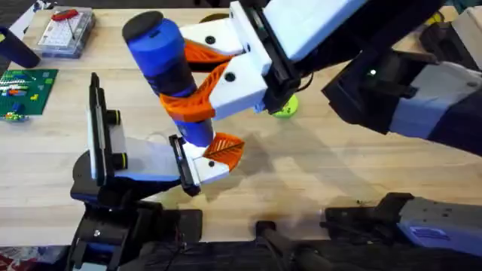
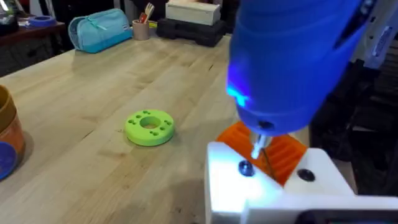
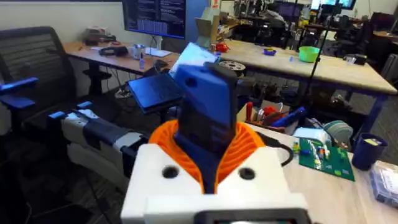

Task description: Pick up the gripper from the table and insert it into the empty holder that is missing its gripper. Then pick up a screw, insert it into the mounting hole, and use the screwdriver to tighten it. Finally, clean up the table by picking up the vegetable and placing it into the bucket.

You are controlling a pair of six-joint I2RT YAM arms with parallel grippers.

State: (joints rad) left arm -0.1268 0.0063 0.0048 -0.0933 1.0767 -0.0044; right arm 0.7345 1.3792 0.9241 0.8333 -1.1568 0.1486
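Jaws of the right gripper clamp the screwdriver between them.

No lettering, label, brand or number can be read on anything here; the monitor's text is illegible.

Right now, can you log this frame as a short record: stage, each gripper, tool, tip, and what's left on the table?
stage: screw tightening under way, judging by tool position
right gripper: white fingers with orange pads shut on the screwdriver
left gripper: cannot tell if open or shut
screwdriver: blue, black cap up, roughly upright, slightly tilted
tip: pointing down onto the white-and-orange part beside a dark screw
vegetable: green round piece on the table, not yet cleared
bucket: at the left wrist view's edge
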